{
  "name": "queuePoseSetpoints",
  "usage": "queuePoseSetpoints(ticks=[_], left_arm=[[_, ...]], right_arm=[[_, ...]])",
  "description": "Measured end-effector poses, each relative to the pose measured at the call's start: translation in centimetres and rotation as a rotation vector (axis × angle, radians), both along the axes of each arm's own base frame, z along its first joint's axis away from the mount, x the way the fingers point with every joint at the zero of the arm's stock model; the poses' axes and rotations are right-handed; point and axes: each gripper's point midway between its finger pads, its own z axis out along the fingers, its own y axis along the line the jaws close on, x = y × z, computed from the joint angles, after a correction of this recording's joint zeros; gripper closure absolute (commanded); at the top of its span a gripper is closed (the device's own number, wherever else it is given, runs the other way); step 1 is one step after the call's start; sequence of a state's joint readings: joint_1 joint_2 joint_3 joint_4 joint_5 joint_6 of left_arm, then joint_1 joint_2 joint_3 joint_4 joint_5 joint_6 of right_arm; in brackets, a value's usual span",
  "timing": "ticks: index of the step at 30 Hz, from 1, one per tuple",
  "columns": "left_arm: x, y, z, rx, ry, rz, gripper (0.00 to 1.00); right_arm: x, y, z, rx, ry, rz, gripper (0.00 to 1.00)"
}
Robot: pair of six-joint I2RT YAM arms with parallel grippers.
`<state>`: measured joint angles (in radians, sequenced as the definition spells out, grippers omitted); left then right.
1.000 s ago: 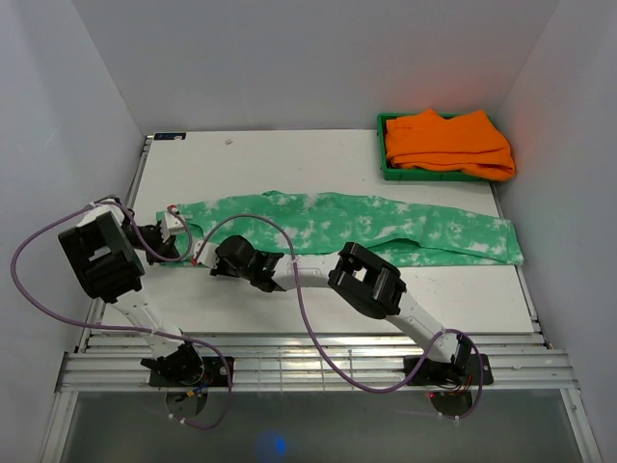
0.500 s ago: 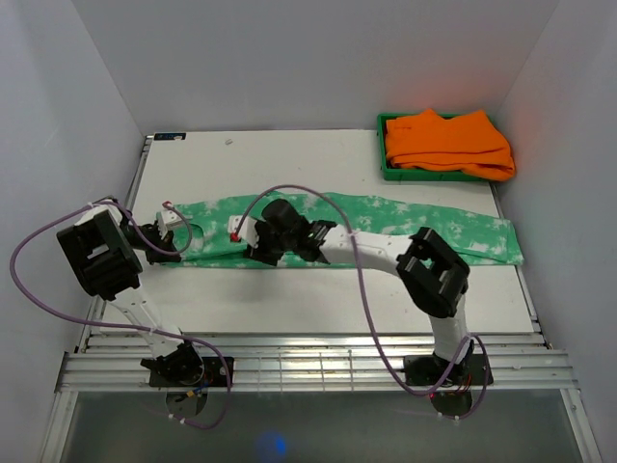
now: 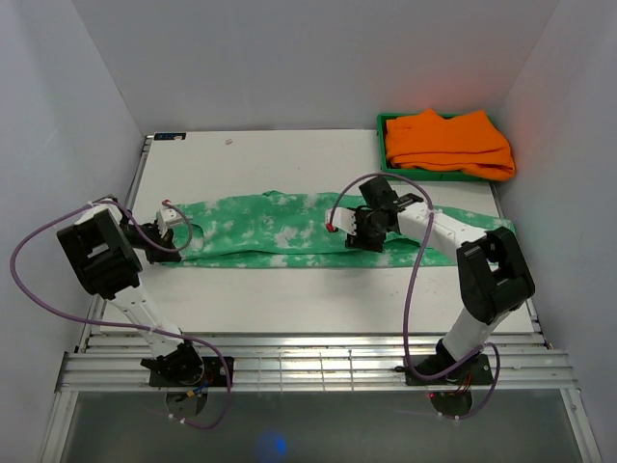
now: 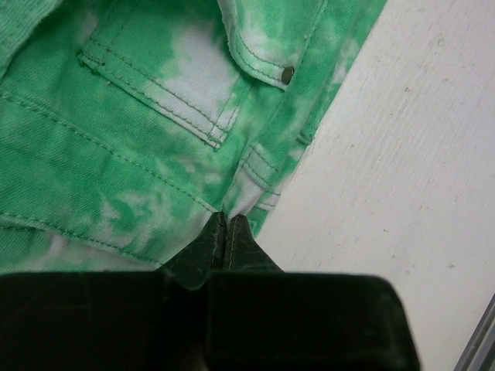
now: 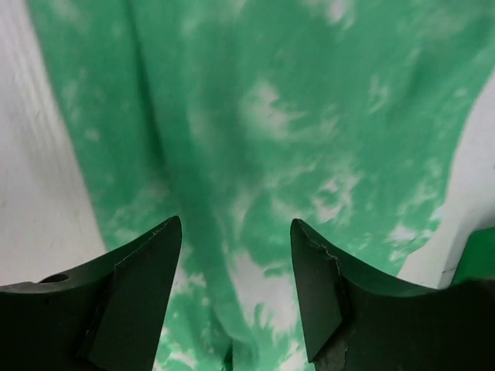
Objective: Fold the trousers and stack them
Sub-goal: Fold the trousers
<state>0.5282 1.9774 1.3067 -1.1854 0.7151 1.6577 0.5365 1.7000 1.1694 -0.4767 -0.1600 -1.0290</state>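
White table [image 3: 289, 154], one trousers [image 3: 280, 227], one tray [image 3: 383, 154]

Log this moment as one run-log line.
trousers: laid out full length | left gripper: shut on waist edge | right gripper: open over legs | orange garments: in green tray

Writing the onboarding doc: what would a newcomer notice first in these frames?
The green tie-dye trousers lie stretched across the middle of the table. The left gripper is pinched shut on their waist end, and the right gripper is open over a leg. The orange garments are piled in a green tray at the far right corner.
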Motion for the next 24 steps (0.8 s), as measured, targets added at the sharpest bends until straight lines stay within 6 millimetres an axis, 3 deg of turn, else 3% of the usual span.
queuePoseSetpoints(ticks=[4,9,12,13,15,20,24], left_arm=[[0.0,0.0,0.0,-0.006,0.014,0.009,1.00],[0.0,0.0,0.0,-0.007,0.020,0.016,1.00],[0.0,0.0,0.0,-0.007,0.022,0.019,1.00],[0.0,0.0,0.0,-0.007,0.022,0.019,1.00],[0.0,0.0,0.0,-0.007,0.023,0.021,1.00],[0.1,0.1,0.0,-0.009,0.030,0.028,1.00],[0.1,0.1,0.0,-0.008,0.034,0.032,1.00]], right_arm=[[-1.9,-2.7,-1.3,-0.084,0.004,0.063,0.39],[-2.1,-4.1,-2.7,-0.138,-0.035,0.098,0.44],[-1.4,-4.4,-3.0,-0.159,-0.064,0.097,0.61],[-1.1,-4.4,-3.0,-0.166,-0.078,0.095,0.78],[-0.3,-4.5,-3.0,-0.174,-0.103,0.095,0.90],[0.5,-4.8,-2.9,-0.170,-0.118,0.067,0.92],[0.6,-5.0,-1.0,-0.149,-0.153,0.054,0.92]])
